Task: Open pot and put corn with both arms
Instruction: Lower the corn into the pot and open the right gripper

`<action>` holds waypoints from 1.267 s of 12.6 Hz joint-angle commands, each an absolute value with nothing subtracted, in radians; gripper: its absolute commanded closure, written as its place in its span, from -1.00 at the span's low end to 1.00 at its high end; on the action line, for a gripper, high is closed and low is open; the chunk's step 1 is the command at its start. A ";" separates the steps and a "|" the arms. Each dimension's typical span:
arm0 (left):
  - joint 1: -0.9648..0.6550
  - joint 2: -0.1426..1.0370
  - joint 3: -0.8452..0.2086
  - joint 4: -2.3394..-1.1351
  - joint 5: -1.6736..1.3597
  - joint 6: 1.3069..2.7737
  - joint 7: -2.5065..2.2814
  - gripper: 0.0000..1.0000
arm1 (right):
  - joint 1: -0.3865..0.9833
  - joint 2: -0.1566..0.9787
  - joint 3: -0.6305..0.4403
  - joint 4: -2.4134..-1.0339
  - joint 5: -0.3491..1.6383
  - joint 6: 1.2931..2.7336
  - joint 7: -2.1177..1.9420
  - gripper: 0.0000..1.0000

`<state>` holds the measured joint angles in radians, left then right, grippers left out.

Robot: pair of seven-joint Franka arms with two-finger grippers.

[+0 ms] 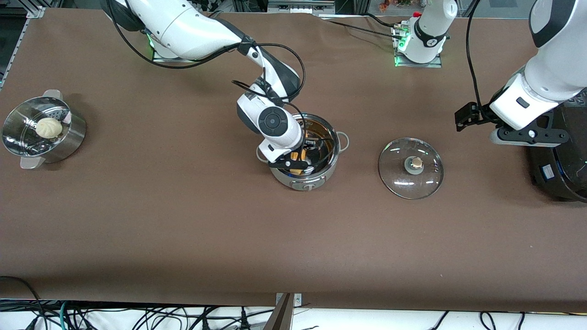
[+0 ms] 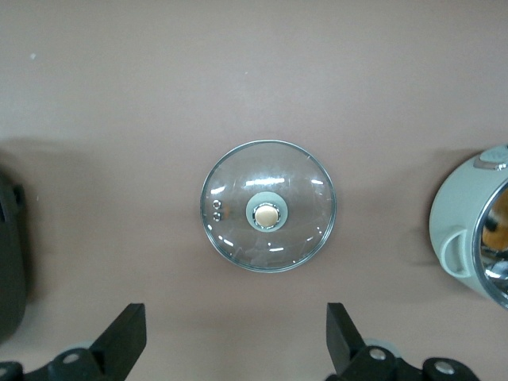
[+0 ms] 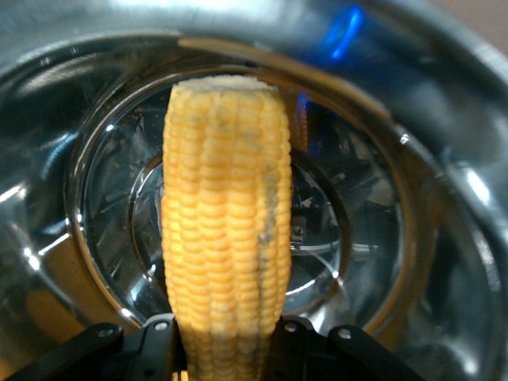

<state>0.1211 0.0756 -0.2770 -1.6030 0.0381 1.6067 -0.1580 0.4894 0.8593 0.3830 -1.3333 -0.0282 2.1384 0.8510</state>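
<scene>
Right gripper (image 1: 300,166) clamped, left gripper (image 2: 236,337) wide.

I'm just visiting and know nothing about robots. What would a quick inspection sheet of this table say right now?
Surface: brown table, bare near the front camera.
Job's things: pot open; glass lid flat on the table beside it, toward the left arm's end; corn inside the pot.
Clutter: steamer holding a white bun; black cooker.
Pincers: right pincer in the pot, shut on the corn; left pincer open, above the lid, waiting.
Cables: black cable looped along the right arm.
Surroundings: loose wires below the table edge.
</scene>
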 commanded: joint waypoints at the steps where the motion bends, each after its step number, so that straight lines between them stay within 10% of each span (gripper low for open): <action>1: 0.124 0.060 -0.285 -1.575 0.023 1.562 -0.221 -1.00 | 0.508 0.881 0.377 -1.298 -0.052 2.143 0.873 -0.14; 2: 0.126 0.058 -0.282 -1.575 0.023 1.560 -0.219 -1.00 | 0.509 0.877 0.377 -1.298 -0.069 2.141 0.871 -0.99; 9: 0.048 0.038 -0.147 -1.598 0.009 1.578 -0.077 -1.00 | 0.506 0.712 0.373 -1.260 -0.092 1.857 0.853 -1.00; 16: -0.067 -0.003 -0.037 -1.648 0.014 1.602 -0.072 -1.00 | 0.070 0.459 0.358 -1.190 -0.095 1.427 0.489 -1.00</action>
